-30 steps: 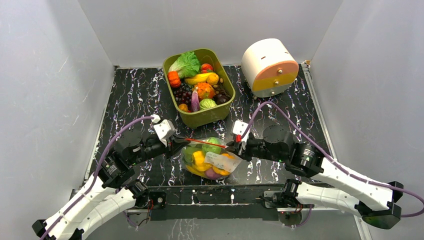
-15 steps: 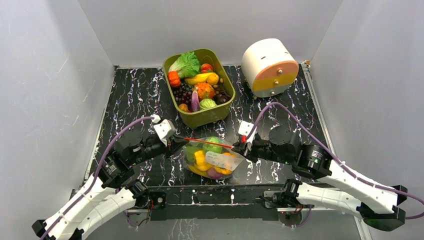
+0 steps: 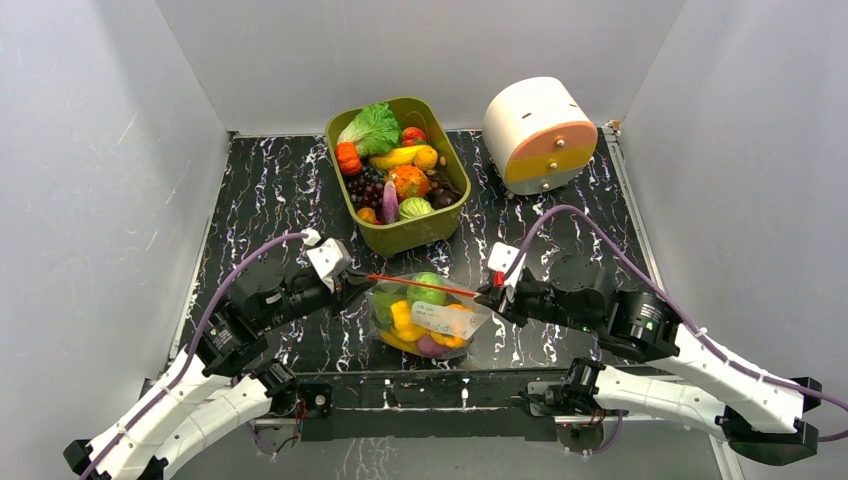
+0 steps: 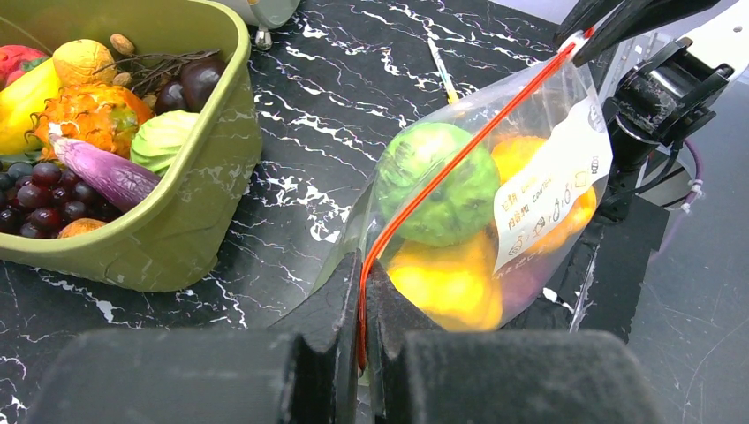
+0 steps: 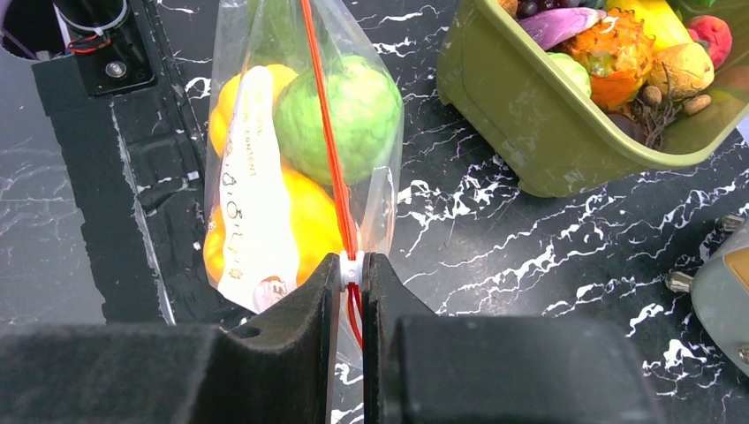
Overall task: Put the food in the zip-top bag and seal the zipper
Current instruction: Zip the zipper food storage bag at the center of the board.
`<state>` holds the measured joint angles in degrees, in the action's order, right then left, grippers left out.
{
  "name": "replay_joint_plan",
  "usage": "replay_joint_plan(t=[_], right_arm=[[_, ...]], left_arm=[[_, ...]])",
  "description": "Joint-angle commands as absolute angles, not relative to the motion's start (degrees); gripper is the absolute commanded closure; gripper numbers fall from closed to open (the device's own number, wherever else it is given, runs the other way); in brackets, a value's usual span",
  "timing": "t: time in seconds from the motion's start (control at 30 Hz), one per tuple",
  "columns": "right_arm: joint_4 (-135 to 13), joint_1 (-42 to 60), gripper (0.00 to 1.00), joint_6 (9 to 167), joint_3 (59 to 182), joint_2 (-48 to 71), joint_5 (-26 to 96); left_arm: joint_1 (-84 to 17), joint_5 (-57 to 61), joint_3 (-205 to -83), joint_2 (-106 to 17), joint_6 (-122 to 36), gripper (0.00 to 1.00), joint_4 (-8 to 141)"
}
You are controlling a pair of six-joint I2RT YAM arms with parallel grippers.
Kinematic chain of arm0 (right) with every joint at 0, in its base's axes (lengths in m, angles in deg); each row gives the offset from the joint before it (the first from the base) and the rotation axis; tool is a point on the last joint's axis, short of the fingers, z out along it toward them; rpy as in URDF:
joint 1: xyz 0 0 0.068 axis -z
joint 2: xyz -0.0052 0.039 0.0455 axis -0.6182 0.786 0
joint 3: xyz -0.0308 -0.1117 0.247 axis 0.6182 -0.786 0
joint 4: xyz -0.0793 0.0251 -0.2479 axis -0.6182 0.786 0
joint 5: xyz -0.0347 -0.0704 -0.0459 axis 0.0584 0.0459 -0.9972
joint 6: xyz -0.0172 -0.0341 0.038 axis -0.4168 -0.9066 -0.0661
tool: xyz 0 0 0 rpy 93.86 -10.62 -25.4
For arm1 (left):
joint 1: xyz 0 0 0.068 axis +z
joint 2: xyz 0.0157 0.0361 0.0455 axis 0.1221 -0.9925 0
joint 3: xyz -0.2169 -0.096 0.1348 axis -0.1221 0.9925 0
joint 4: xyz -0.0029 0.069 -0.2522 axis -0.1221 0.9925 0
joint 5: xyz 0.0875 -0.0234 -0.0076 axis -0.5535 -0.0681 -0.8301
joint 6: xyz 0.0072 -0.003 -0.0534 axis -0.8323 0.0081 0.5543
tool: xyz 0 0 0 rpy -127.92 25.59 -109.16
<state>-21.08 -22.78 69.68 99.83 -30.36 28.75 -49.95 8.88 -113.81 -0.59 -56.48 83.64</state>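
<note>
Left gripper (image 3: 352,287), right gripper (image 3: 488,293): I pinch zipper (image 3: 425,286) ends; black marbled table (image 3: 270,190), white walls (image 3: 100,150); zip-top bag (image 3: 450,322) holds food (image 4: 437,181); olive tub (image 3: 400,238) far, full of toy produce (image 3: 395,160).

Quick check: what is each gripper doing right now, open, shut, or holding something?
Left gripper: closed, pinching one end of the zipper of the zip-top bag.
Right gripper: closed, pinching the zipper's other end.

Left gripper (image 4: 362,278) jaws clamped on zipper (image 4: 468,150), zip-top bag (image 4: 351,231) holding food (image 4: 437,181), olive tub (image 4: 212,168) beside it
</note>
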Motion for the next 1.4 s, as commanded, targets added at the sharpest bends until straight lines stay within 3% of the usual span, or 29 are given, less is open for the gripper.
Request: replay_joint_plan(t=[0.0,0.67,1.03,1.23,1.37], right_arm=[[-17.7,-22.3,1.0,70.4,103.8,-32.8,25.2],[-11.0,-22.4,1.0,71.5,109.3,-37.1,19.0],[-32.5,-22.3,1.0,84.6,101.9,-39.2,40.6],[-33.2,-22.3,1.0,91.9,97.7,-38.0,41.2],[-36.0,-22.3,1.0,95.4,93.8,-36.3,33.7]], left_arm=[[-49.6,5.5,-116.5,0.3,-57.3,1.0,82.0],[-49.6,1.9,-117.5,0.3,-57.8,1.0,85.3],[-49.6,7.6,-123.0,1.4,-54.6,1.0,89.6],[-49.6,9.4,-123.9,3.0,-47.8,1.0,92.9],[-49.6,8.6,-120.7,2.6,-46.8,1.0,93.4]])
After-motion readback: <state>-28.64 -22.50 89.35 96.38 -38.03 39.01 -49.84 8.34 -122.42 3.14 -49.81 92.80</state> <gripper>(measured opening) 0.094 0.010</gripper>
